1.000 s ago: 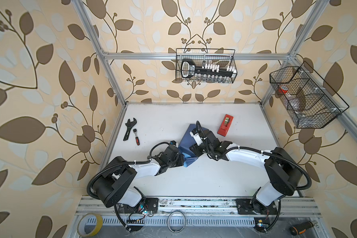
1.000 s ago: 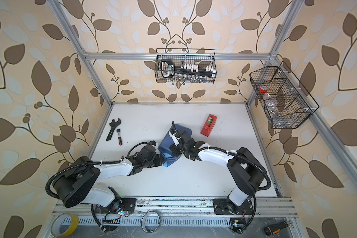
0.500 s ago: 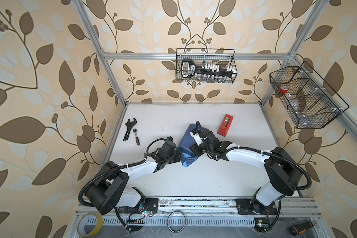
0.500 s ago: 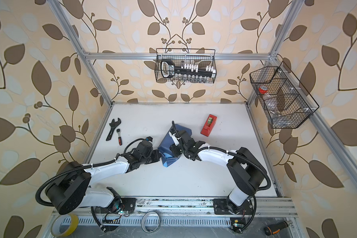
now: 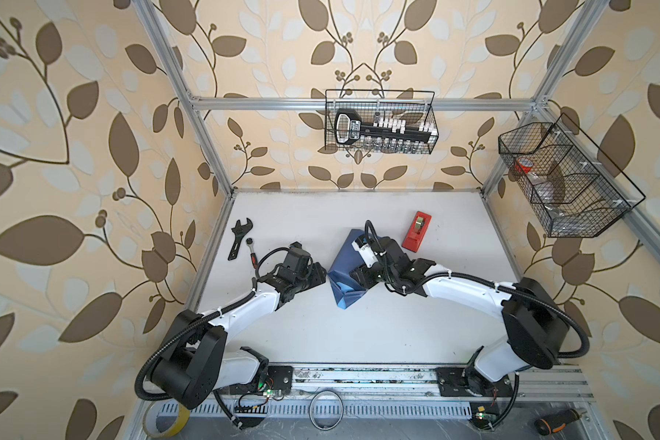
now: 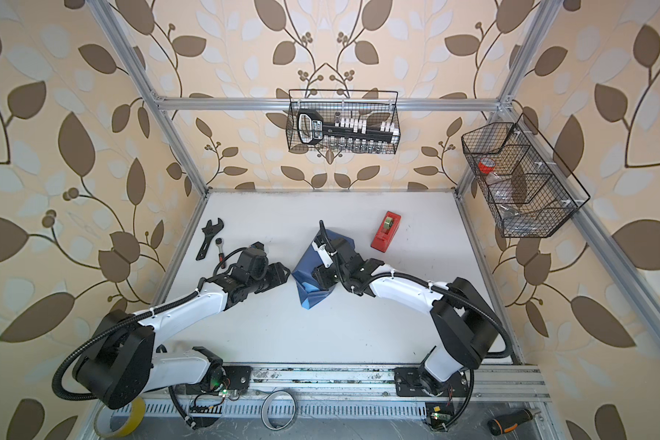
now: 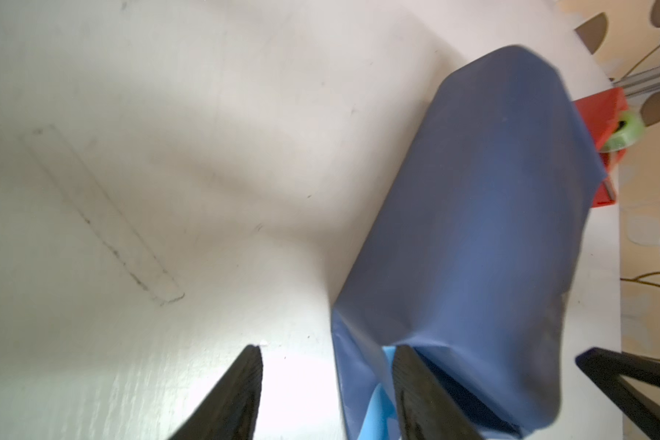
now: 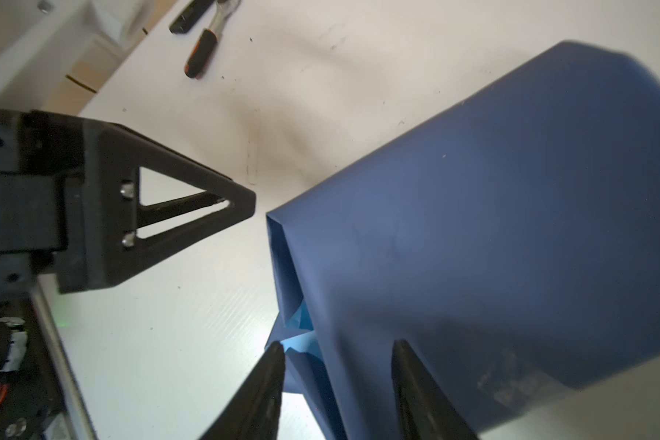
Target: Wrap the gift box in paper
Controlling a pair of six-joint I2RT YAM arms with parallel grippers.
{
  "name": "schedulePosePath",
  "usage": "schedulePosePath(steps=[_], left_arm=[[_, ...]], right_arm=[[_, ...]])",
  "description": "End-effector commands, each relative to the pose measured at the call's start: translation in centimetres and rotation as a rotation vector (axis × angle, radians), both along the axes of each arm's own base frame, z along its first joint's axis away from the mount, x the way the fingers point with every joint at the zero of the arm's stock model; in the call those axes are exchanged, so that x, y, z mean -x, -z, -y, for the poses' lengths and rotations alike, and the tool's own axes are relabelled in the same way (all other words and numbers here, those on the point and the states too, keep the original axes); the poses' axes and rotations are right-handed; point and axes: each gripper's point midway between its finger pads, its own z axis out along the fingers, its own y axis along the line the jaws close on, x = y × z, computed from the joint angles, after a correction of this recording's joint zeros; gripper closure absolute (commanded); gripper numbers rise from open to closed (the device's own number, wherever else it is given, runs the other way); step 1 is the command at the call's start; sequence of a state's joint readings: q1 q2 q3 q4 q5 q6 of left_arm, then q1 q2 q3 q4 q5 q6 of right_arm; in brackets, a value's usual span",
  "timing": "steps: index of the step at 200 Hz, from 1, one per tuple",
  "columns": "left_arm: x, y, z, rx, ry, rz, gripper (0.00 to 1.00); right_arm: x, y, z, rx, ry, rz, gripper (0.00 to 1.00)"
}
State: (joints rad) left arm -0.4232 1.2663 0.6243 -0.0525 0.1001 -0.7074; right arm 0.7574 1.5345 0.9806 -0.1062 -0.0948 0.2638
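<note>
The paper (image 5: 340, 280) lay bundled near the middle of the white worktop (image 5: 359, 335). Its darker slate-blue face was outward and it was folded over into a loose parcel. A sliver of the light sky-blue face showed at the crumpled end nearest the arms. The gift box I could not make out under it.

The right end effector (image 8: 338, 352) sat at that folded end, its two fingers spread with the paper's fold between them. Whether they were pinching it or merely straddling it, I could not tell. The left end effector (image 7: 328, 356) was released, fingers well apart and nothing held. Its tip was just beside the parcel's left corner, with a thin strip of bare worktop between.

Behind the parcel, towards the right, stood a red tape dispenser (image 5: 417, 231), near but not touching. Off to the left lay a black wrench (image 5: 240, 238) and a small red-handled tool (image 5: 252, 254), side by side. A wire basket (image 5: 382, 122) hung on the back rail, and another was on the right.
</note>
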Motion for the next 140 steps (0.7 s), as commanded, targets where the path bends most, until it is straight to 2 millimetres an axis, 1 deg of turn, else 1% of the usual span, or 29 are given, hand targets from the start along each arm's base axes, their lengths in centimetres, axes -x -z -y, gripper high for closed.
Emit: schedulePosePath(steps=[1, 12, 19, 34, 39, 42, 44, 47, 59, 70, 94, 107, 122, 140], left_arm=[[-1.5, -3.8, 1.6, 0.075, 0.057, 0.068, 0.33], [-2.0, -4.1, 2.5, 0.091, 0.088, 0.055, 0.31], [-2.3, -3.9, 3.0, 0.089, 0.108, 0.034, 0.3], [-3.3, -3.5, 3.8, 0.075, 0.136, 0.002, 0.28], [-3.5, -3.3, 3.9, 0.067, 0.143, -0.006, 0.27], [-3.7, -3.6, 4.0, 0.065, 0.149, 0.0, 0.27], [-3.8, -2.8, 4.1, 0.058, 0.152, -0.02, 0.27], [-4.0, -2.5, 4.3, 0.052, 0.16, -0.028, 0.27], [-4.6, -1.9, 4.5, 0.026, 0.177, -0.05, 0.26], [-5.1, -1.5, 4.8, 0.012, 0.196, -0.06, 0.25], [-5.4, -0.6, 5.9, 0.027, 0.245, -0.091, 0.25], [-5.2, -0.4, 6.8, 0.068, 0.277, -0.101, 0.25], [-4.6, -0.3, 7.5, 0.117, 0.304, -0.109, 0.27], [-3.4, -0.3, 8.1, 0.169, 0.323, -0.116, 0.29]], right_arm=[[0.9, -3.3, 0.8, -0.074, 0.008, 0.042, 0.44], [1.0, -3.0, 2.2, -0.091, 0.053, 0.027, 0.39], [0.9, -2.6, 3.2, -0.108, 0.087, 0.01, 0.36], [0.2, -1.6, 5.4, -0.159, 0.163, -0.032, 0.29], [0.0, -1.4, 5.8, -0.174, 0.179, -0.043, 0.28], [-0.1, -1.0, 6.1, -0.181, 0.189, -0.057, 0.27], [-0.1, -0.9, 6.2, -0.188, 0.195, -0.063, 0.26], [-0.2, -0.7, 6.3, -0.197, 0.198, -0.071, 0.25], [-0.4, 0.1, 6.4, -0.211, 0.214, -0.1, 0.22], [-0.7, 0.7, 6.1, -0.22, 0.217, -0.124, 0.19], [-1.2, 2.0, 4.9, -0.267, 0.198, -0.182, 0.16], [-1.6, 2.7, 4.5, -0.276, 0.196, -0.21, 0.15], [-2.0, 3.3, 4.3, -0.3, 0.195, -0.236, 0.15], [-2.6, 3.6, 4.3, -0.323, 0.193, -0.256, 0.15]])
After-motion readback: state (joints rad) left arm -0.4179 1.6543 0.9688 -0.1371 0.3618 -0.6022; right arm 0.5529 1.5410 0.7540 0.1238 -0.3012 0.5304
